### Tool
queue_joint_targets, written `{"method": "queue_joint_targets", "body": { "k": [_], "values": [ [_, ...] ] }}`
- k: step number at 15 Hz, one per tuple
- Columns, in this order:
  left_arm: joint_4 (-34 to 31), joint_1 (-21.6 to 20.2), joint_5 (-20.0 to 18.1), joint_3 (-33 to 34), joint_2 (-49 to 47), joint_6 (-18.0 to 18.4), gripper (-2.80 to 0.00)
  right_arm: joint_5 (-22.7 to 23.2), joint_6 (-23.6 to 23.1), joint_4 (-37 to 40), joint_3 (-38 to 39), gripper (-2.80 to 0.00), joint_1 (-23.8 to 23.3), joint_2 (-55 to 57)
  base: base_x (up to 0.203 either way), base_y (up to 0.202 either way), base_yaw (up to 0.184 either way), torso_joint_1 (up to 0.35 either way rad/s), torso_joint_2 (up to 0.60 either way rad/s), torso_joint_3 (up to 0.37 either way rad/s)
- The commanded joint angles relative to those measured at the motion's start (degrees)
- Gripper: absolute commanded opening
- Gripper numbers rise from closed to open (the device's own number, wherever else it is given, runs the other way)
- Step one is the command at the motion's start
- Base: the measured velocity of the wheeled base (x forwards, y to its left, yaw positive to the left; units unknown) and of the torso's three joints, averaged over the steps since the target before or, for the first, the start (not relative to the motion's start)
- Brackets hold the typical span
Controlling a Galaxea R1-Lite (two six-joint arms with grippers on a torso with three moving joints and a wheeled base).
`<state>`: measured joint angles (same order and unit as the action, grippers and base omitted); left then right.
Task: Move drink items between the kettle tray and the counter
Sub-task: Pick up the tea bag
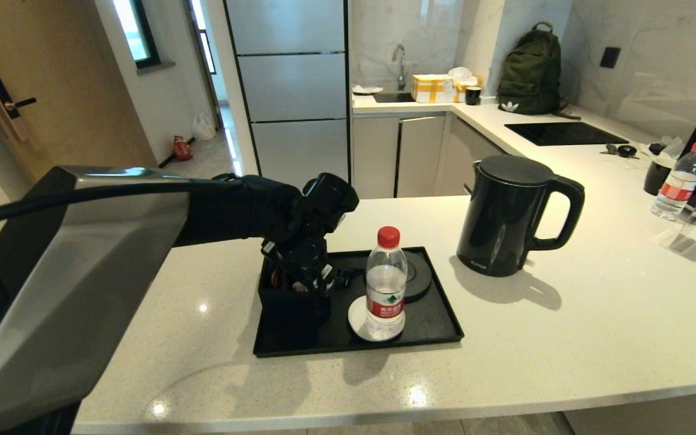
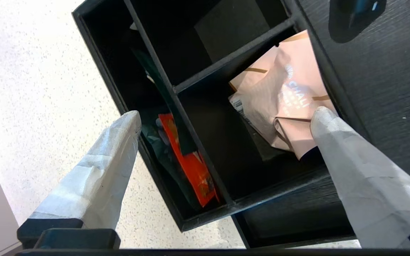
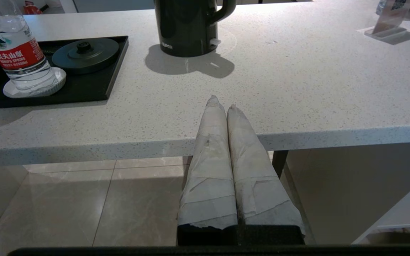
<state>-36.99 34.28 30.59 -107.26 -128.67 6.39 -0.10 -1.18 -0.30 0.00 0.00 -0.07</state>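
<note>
The head view looks down across the counter [image 1: 565,338], tray [image 1: 432,320] at 6 o'clock. The left wrist view peers closely into its box [image 2: 205,217]. The right wrist view, beyond the counter's edge, shares the kettle [image 3: 187,28].

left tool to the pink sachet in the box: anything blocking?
Nothing visible blocks it. The left tool hangs open over the compartmented box, one finger already at the edge of the pink sachet. The other finger is over the box's outer wall, with a divider between the two.
</note>
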Motion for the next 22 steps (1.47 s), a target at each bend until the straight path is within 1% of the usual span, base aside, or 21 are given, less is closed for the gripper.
{"method": "queue_joint_targets", "body": {
  "k": [1, 9, 22],
  "values": [
    [-0.19, 0.00, 0.18, 0.12, 0.18, 0.02, 0.00, 0.01, -0.05, -0.05, 0.09, -2.80, 0.00, 0.07, 0.000, 0.000, 0.000, 0.000, 0.00, 0.000],
    [0.07, 1.93, 1.32, 1.18, 0.26, -0.07, 0.00, 0.01, -0.05, -0.05, 0.09, -2.80, -0.09, 0.07, 0.000, 0.000, 0.000, 0.000, 0.00, 0.000],
    [0.09, 2.09, 1.51, 1.00, -2.18, 0.26, 0.00, 0.01, -0.05, -0.05, 0.09, -2.80, 0.00, 0.07, 0.000, 0.000, 0.000, 0.000, 0.00, 0.000]
  ]
}}
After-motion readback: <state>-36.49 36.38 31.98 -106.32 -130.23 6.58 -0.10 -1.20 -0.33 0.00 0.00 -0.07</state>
